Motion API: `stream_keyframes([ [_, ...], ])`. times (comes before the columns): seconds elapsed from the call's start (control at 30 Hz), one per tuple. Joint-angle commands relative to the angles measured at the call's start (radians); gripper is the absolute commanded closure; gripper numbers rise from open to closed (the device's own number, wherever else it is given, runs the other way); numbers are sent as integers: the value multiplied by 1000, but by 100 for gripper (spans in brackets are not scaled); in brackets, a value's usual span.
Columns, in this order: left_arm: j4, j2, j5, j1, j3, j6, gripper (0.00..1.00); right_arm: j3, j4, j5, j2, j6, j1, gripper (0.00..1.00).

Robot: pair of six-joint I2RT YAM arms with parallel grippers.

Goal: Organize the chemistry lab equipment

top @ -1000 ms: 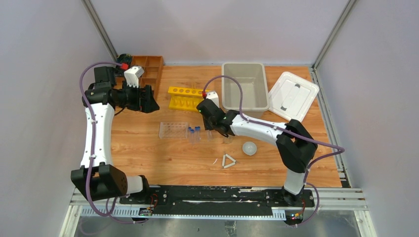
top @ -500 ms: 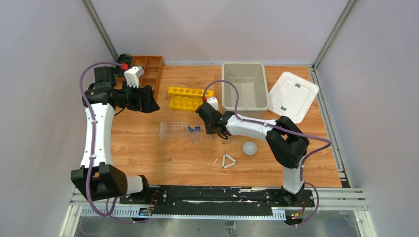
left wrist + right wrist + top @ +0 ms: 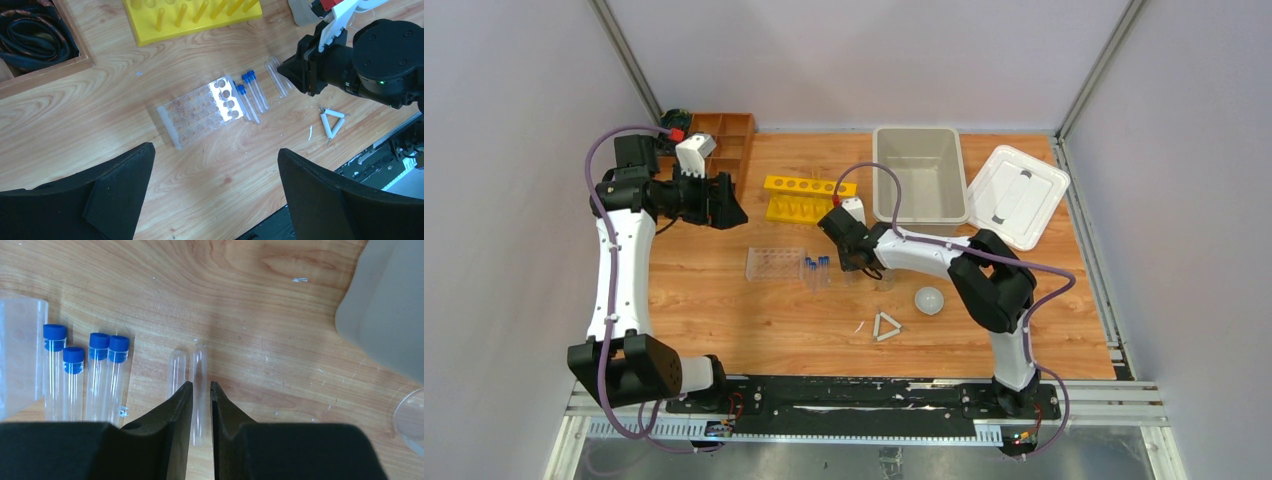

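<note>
Grainy wooden table point(image 3: 724, 310): right fingers point(image 3: 175, 410) straddle smooth clear round-ended tube point(image 3: 199, 365); left fingers point(image 3: 115, 190) spread wide.

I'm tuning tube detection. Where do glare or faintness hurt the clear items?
Left wrist: glare whitens one end of the clear rack. Right wrist: blue-capped tubes sharp; the uncapped tube between the right tool's fingers looks faint against the wood. Top external: that tube barely shows.
</note>
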Motion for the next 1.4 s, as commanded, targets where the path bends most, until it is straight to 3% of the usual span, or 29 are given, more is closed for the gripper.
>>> stream_keyframes([
  [0.0, -1, -29, 19, 8, 8, 2, 0, 38, -17, -11, 44, 7, -20, 76],
  [0.3, -1, -33, 16, 8, 21, -8, 0, 39, -16, -36, 85, 20, -27, 75],
  [0.67, -1, -20, 57, 8, 35, -12, 0, 99, -40, -60, -78, 10, -28, 100],
  [0.77, -1, -23, 98, 9, 27, -19, 0, 111, -23, -82, -139, 13, -25, 100],
  [0.93, -1, -32, 147, 8, 8, -15, 0, 129, 61, -155, -215, 25, -14, 100],
  [1.07, -1, -63, 236, 7, -14, 1, 1, 117, 242, -181, -271, 12, 27, 100],
  [1.27, -1, -82, 419, 8, -59, 17, 10, 40, 568, -194, -315, 42, 93, 100],
  [1.37, -1, -86, 474, 7, -86, 27, 16, 60, 610, -180, -303, 77, 125, 100],
])
